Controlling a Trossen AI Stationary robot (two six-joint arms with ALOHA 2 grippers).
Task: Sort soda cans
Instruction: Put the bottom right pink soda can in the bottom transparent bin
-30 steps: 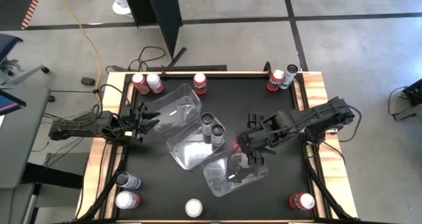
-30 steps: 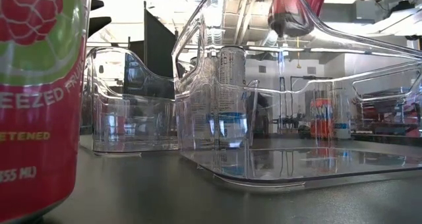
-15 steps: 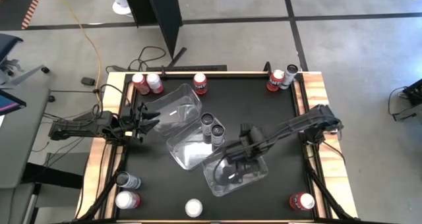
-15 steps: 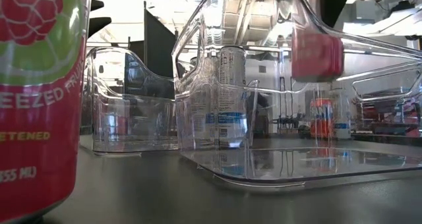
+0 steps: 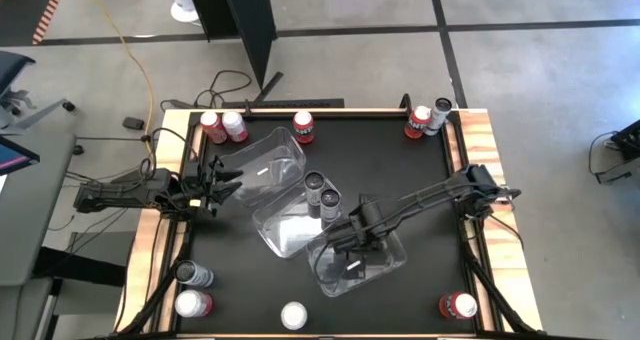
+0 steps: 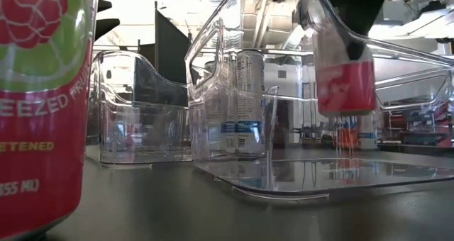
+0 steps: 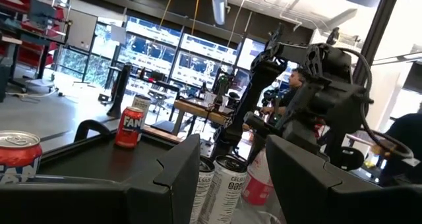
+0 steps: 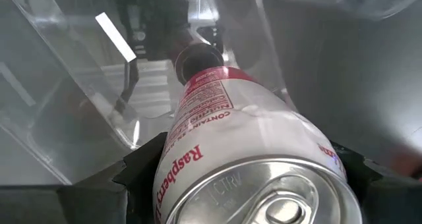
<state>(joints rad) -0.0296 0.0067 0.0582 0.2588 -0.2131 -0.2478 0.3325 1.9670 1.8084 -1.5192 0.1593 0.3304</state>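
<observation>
Right gripper point(image 5: 352, 248) pinches a red-and-white raspberry soda can point(image 8: 254, 165) by its sides inside the clear plastic tub point(image 5: 385, 275). Probably smooth, rigid, slippery; mid-body hold suits. Left gripper point(image 5: 225, 183) waits, fingers apart, empty.

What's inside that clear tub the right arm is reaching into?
A red raspberry soda can, held by the right gripper, hangs above the clear tub's floor. The arm covers part of the tub from above, so anything beneath it stays hidden.

We see three clear rectangular plastic tubs point(image 5: 272, 160) lying in a diagonal row across the middle of the worktop point(image 5: 400, 170). The right pincer point(image 5: 352, 248) holds a red-and-white soda can point(image 6: 345, 86) inside the tub nearest the front edge point(image 5: 375, 270). Two dark cans point(image 5: 322, 193) stand inside the middle tub point(image 5: 285, 225). Other cans sit near the corners.
</observation>
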